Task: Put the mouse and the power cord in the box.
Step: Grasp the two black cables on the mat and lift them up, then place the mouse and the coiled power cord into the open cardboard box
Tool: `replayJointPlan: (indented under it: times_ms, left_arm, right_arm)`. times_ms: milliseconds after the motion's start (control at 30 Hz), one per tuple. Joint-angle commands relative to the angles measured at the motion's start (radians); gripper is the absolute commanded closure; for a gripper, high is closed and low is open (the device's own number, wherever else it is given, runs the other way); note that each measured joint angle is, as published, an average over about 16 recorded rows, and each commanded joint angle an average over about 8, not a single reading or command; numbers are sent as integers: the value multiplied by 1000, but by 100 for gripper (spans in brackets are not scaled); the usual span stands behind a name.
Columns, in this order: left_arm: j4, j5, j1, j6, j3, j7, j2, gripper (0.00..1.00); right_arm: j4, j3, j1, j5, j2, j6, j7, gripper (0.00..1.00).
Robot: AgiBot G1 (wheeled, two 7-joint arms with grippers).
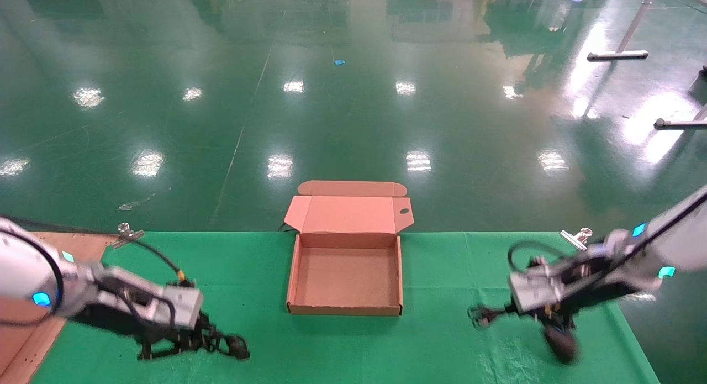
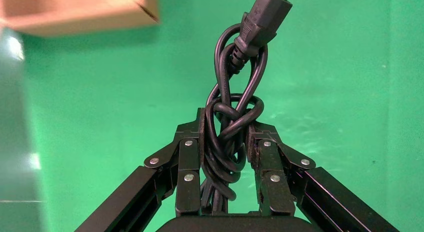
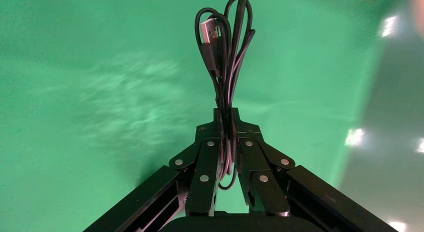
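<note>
Green-clothed surface (image 1: 353,345), open brown cardboard box (image 1: 346,309) — left gripper (image 2: 227,147) pinching knotted black power cord (image 2: 232,112), right gripper (image 3: 227,142) pinching black mouse's (image 1: 560,342) cable — dangling, liable to swing and snag.

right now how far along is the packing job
Nothing is packed: the box sits open and empty on the green cloth. Both items are in hand: the left gripper is shut on the power cord, and the right gripper is shut on the mouse cable, mouse dangling below. Carrying both to the box remains.
</note>
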Motion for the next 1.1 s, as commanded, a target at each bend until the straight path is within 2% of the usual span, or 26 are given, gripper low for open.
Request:
replayJointPlan:
  times_ms: [33,267,500,667,900,1000,1100]
  left_arm:
    - [-25,3,-35,32,2,-4,-8,100]
    - [-188,-20,-115,85,-17,-102,0,100]
    - [-299,-39,-194,58,-40,-187,62,100]
    - [-294,-42,-224,45,-45,-198,94,100]
    - [-233,-53,-235,22,-52,-164,121,100]
    - [-205,-48,-215,-47,-55,-142,146,100]
    - [-183,-32,-174,-173,-56,-143,180,100]
  right_arm:
    - [13,11,39,16,13,-37,-4,100]
    - [107,32,139,47,-30,-105,75,100]
    - [195,35,202,43,-143,-61,219,100]
    - [231,23,210,39,-185,-32,283,100]
    - [280,2,207,61,-190,-23,328,100]
    - [285,-6,208,70,-186,-18,335,100]
    - [279,-11,212,79,-181,-16,334,100]
